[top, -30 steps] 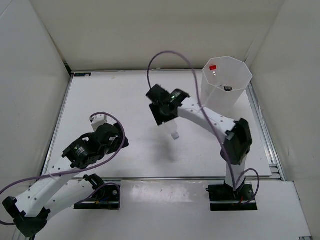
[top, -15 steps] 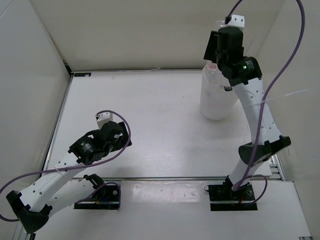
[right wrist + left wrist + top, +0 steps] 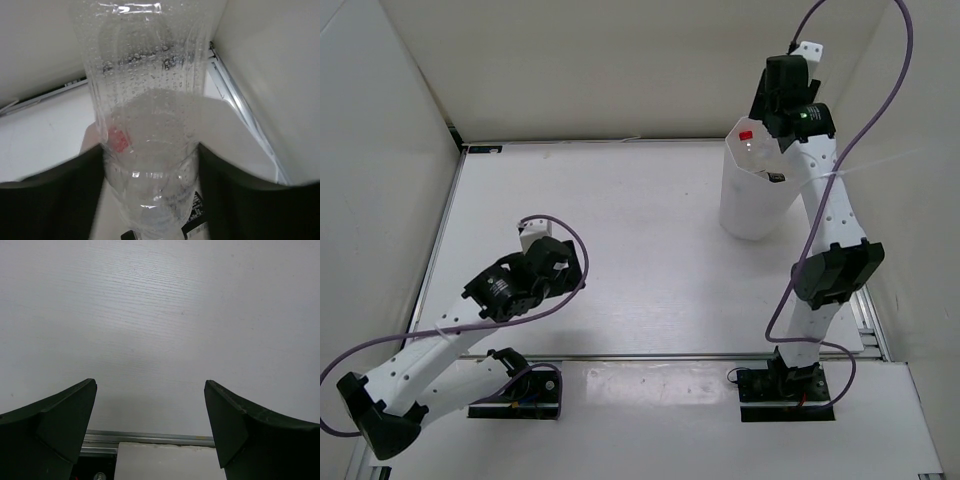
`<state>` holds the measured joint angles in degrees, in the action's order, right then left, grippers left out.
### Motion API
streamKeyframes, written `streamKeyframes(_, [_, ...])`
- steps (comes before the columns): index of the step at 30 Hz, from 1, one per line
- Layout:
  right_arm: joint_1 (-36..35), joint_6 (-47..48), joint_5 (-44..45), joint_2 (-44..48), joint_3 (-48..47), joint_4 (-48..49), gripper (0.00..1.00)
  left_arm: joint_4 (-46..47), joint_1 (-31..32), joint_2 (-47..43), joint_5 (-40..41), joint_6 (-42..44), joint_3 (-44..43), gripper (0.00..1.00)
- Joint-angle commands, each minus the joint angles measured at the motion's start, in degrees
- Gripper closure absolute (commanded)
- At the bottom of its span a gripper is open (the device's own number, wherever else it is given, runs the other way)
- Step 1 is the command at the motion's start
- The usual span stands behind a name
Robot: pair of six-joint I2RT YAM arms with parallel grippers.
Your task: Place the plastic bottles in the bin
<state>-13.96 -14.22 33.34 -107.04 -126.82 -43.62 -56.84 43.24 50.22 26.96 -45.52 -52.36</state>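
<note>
A clear plastic bottle with droplets inside hangs neck down between the spread fingers of my right gripper, a thin gap showing at its right side. The right gripper is high over the tall white bin at the back right, pointing down into it. Inside the bin lie a red cap and a piece of dark printed label. In the right wrist view the bin's rim shows beneath the bottle. My left gripper is open over bare table at the near left.
White walls close in the table on the left, back and right. A metal rail runs along the near table edge, just below my left gripper. The right arm's purple cable loops high beside the right wall.
My right arm carried the clear bottle from the table's middle up to the bin's mouth, and its fingers have spread apart. The left arm shifted slightly.
</note>
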Motion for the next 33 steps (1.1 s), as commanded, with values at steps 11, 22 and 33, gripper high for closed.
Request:
streamKeyframes(11, [5.6, -8.1, -3.0, 15.8, 17.7, -5.6, 0.00, 3.0, -1.7, 2.2, 7.0, 7.3, -6.7, 0.00])
streamKeyframes(22, [11.1, -11.6, -28.3, 22.8, 22.1, -15.2, 0.00, -2.4, -1.7, -9.7, 19.3, 0.1, -7.8, 0.00])
streamKeyframes(33, [8.0, -12.2, -26.1, 32.1, 25.7, -14.6, 0.00, -6.8, -1.7, -15.6, 26.3, -3.1, -6.5, 0.00])
